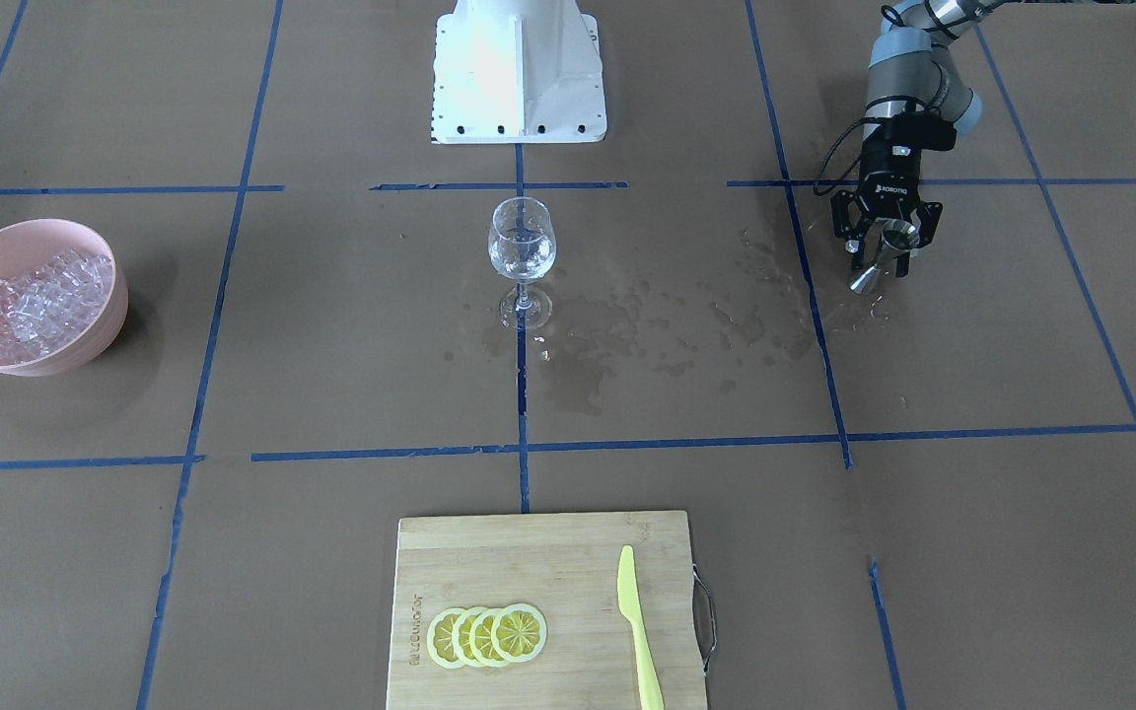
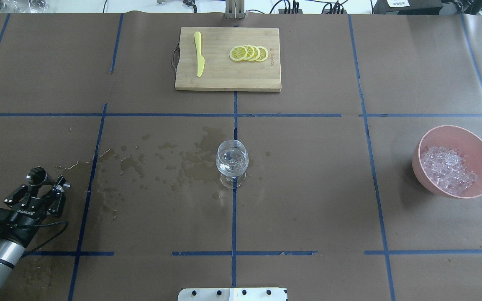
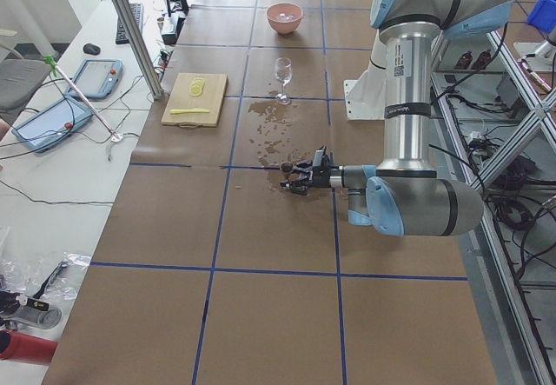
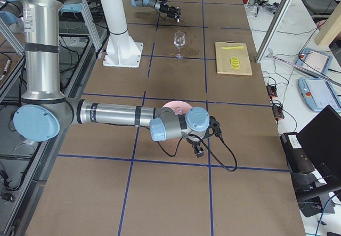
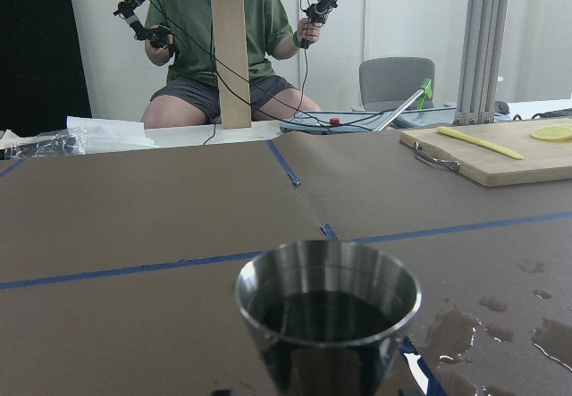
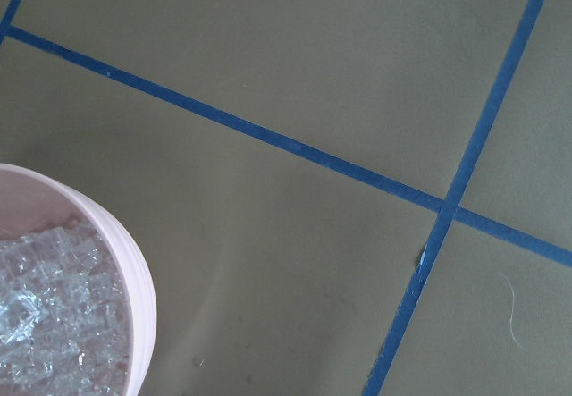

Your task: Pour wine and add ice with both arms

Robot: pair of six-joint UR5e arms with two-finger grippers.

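Observation:
A wine glass (image 1: 522,247) stands mid-table with a little clear wine (image 2: 232,162) in its bowl. My left gripper (image 1: 882,254) lies low at the table's left end, also seen from overhead (image 2: 47,184). Its jaws are closing around a steel jigger (image 1: 872,268) that fills the bottom of the left wrist view (image 5: 327,311). Ice (image 2: 448,169) is heaped in a pink bowl (image 2: 454,136) at the right end. My right gripper (image 4: 198,149) hangs beside that bowl (image 4: 176,105); I cannot tell if it is open. The right wrist view shows the ice (image 6: 54,324) at lower left.
Wet spill patches (image 2: 182,161) spread between the glass and the jigger. A wooden cutting board (image 2: 224,75) with lemon slices (image 2: 249,53) and a yellow knife (image 2: 199,54) lies at the far edge. The white robot base (image 1: 519,74) stands behind the glass. A seated operator (image 5: 228,47) faces the table.

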